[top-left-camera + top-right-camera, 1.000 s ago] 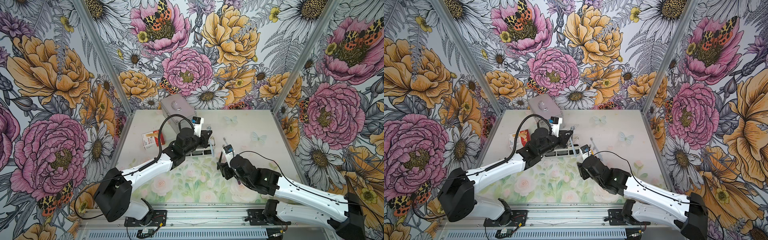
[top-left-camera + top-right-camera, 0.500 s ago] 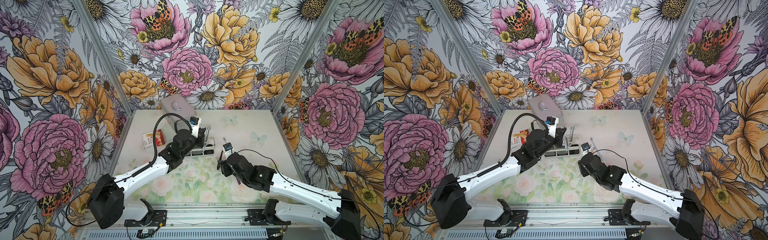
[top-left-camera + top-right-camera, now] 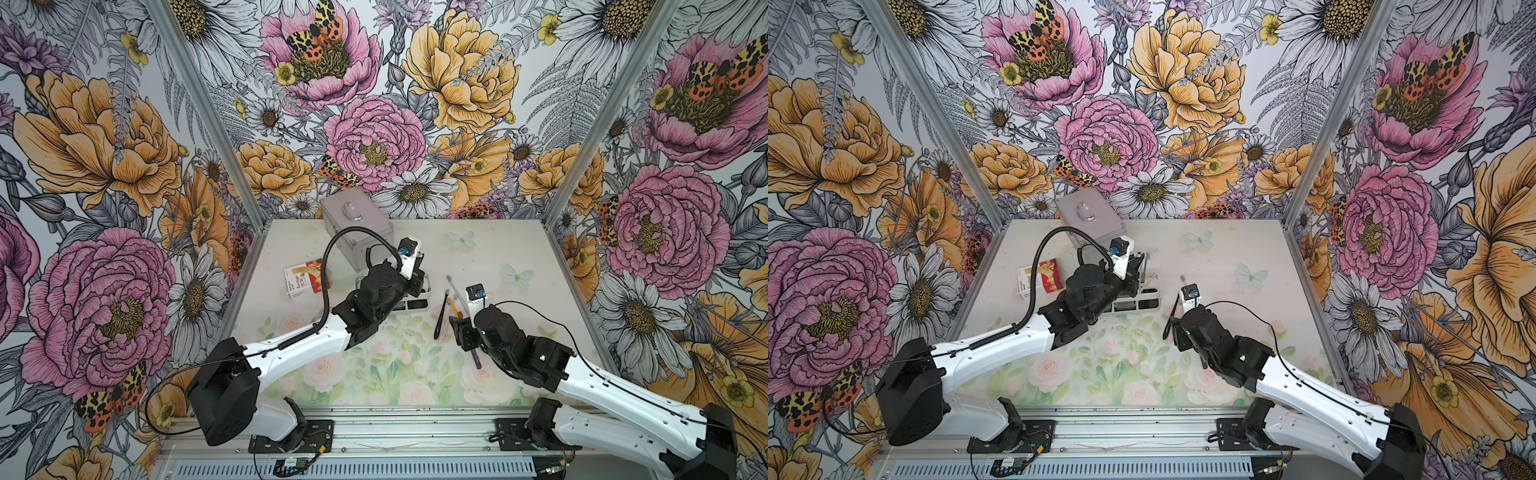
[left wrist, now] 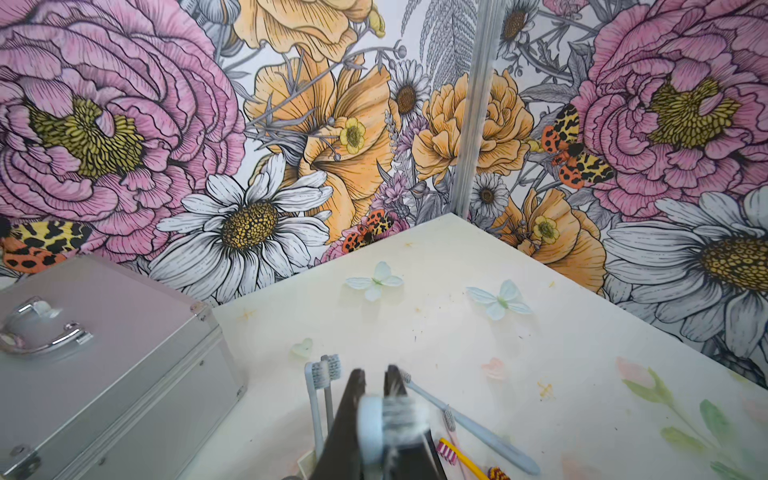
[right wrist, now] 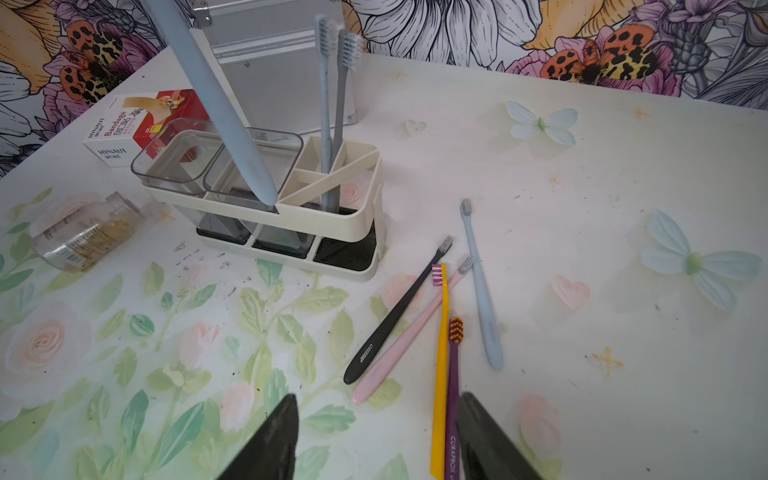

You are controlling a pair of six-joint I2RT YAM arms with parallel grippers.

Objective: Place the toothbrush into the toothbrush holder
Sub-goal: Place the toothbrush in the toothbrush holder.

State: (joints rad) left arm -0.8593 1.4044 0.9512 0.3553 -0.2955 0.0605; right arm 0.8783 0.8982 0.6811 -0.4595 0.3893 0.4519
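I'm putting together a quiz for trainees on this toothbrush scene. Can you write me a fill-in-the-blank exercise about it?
1. The holder has ____ toothbrushes standing in its white compartment.
2. Loose toothbrushes lying on the table number ____.
3. The right gripper has its jaws ____.
4. The left gripper is ____ on a grey-blue toothbrush.
Missing words: two; five; open; shut.

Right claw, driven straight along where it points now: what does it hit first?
Probably the yellow toothbrush and purple toothbrush lying side by side on the table; in the right wrist view their handles run between the jaws of the open right claw. Which comes first is unclear.
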